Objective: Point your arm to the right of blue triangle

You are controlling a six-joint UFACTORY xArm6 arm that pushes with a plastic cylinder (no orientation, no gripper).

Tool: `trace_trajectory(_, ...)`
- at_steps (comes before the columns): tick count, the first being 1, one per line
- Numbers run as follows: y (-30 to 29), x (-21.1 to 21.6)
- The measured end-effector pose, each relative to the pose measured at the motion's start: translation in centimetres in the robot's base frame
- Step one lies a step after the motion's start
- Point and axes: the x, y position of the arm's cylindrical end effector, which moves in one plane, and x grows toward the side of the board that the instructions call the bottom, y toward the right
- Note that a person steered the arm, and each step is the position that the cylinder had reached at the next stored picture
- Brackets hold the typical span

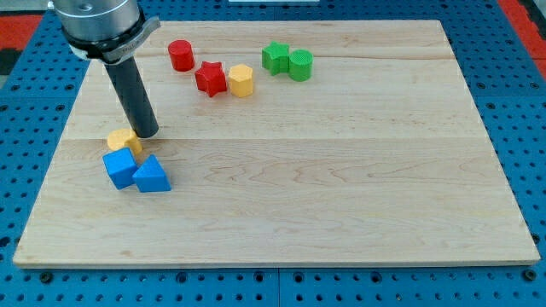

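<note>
**Tip beside yellow block, behind blue triangle**

Pale wooden bench [341, 170], smooth, faint lengthwise grain, lying on a blue perforated base [520, 102]. No pincer on this arm: just a straight dark matte rod [132, 89] under a metallic collar, upper left of frame.

My tip [147, 135] down on the wood at left, touching or just beside the right edge of a yellow block [124, 140], shape partly hidden. Just in front, blue triangle [152, 175], a glossy wedge, lower left of frame; blue cube [119, 167] pressed against its left side. Tip thus behind the triangle, roughly in line with its top corner, not at its right.

Upper middle, well apart from the tip: red cylinder [180, 55], red star [211, 78], yellow hexagon [241, 80] touching the star, green star [275, 57] touching a green cylinder [300, 65].
</note>
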Motion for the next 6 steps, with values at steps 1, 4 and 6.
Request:
trace_trajectory(1, 0.0, 2.0)
trace_trajectory(4, 7.1, 4.9)
trace_trajectory(6, 3.6, 5.5)
